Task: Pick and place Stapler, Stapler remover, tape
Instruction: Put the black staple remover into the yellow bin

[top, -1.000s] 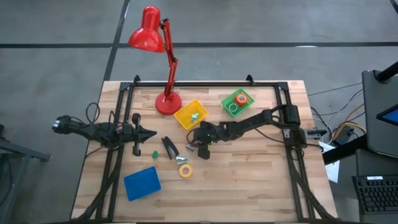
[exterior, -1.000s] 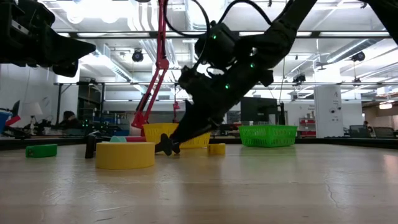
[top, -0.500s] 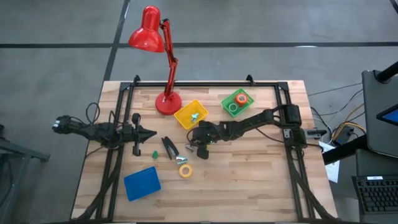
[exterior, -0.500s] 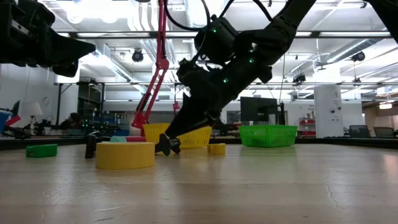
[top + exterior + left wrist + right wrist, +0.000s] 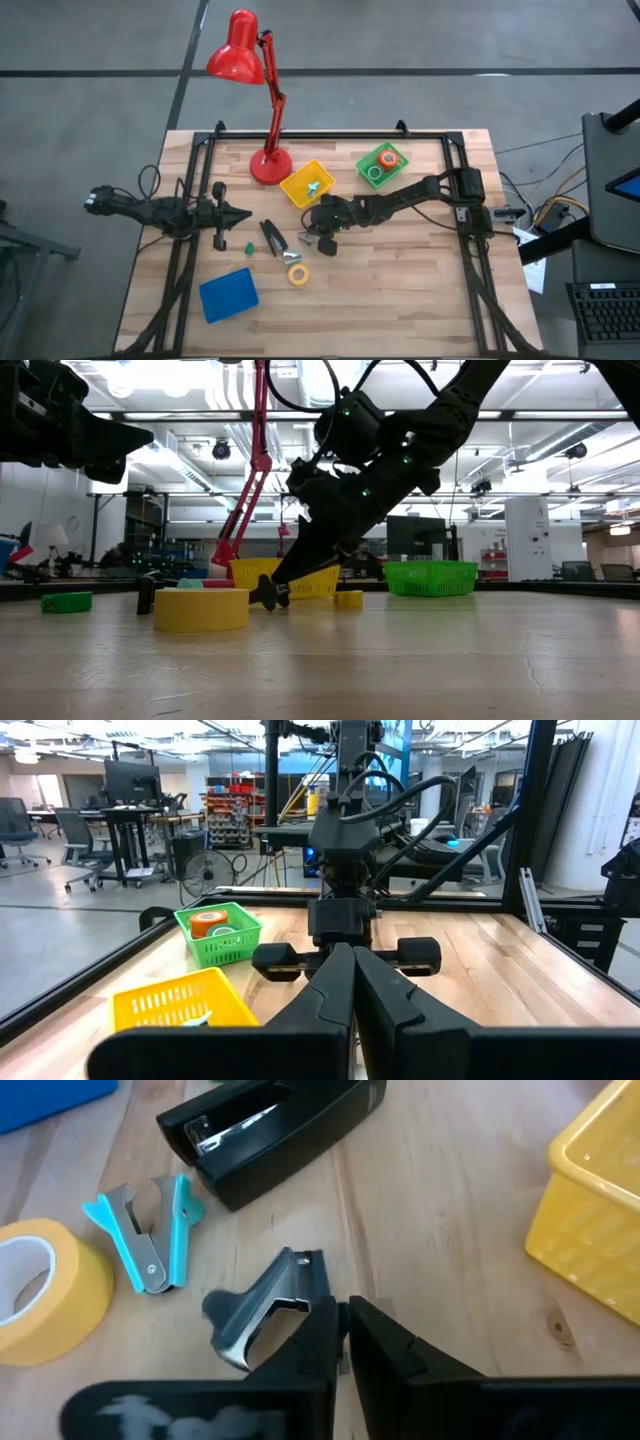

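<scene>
No legible writing. Right claw (image 5: 340,1325) pinched on grey staple remover (image 5: 262,1310), frame centre. Stapler (image 5: 271,237) long axis runs upper-left to lower-right. Left claw (image 5: 352,982) closed, empty, left of frame.

Two dark jointed arms (image 5: 400,203) with black cables and green indicator lights.

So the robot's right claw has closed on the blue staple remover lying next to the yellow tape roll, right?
Not quite. The right gripper has closed on the grey staple remover. The blue staple remover lies untouched beside the yellow tape roll. The right wrist view shows this.
</scene>
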Robot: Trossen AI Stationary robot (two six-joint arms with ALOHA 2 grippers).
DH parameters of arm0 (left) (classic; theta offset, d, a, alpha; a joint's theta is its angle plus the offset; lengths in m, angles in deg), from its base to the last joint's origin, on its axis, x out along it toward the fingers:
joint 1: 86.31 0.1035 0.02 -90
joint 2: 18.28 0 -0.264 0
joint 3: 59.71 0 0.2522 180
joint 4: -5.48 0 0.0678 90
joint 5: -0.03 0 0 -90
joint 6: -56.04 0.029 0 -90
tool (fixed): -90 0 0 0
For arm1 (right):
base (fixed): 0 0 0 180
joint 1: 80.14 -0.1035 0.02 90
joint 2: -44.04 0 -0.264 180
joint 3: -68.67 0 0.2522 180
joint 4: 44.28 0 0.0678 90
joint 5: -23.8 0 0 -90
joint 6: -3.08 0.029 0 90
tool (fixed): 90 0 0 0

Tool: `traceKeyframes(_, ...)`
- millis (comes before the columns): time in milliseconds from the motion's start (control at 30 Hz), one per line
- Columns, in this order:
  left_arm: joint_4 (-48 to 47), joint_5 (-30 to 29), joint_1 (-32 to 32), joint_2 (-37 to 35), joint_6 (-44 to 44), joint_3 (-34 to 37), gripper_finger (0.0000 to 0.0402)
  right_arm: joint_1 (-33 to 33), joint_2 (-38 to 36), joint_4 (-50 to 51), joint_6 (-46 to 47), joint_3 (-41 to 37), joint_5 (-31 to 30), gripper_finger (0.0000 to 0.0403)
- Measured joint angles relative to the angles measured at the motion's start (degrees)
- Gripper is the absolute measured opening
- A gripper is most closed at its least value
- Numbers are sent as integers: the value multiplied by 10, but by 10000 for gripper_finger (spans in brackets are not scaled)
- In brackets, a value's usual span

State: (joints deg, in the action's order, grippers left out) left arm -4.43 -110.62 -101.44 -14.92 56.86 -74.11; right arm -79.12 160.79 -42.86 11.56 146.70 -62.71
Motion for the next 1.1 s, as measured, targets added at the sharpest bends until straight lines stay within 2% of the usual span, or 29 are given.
traceKeyframes(333, 0, 0, 0, 0, 0, 0, 7, 1, -7, 2, -24, 12, -3, 8)
traceKeyframes(467, 0, 0, 0, 0, 0, 0, 7, 4, -35, 3, -43, 17, -12, 8)
traceKeyframes(600, 0, 0, 0, 0, 0, 0, 7, 16, -74, 16, -66, 18, -49, 8)
traceKeyframes(700, 0, 0, 0, 0, 0, 0, 7, 32, -100, 24, -77, 18, -85, 8)
traceKeyframes(1100, 0, 0, 0, 0, 0, 0, 7, 128, -95, 31, -73, 19, -68, 8)
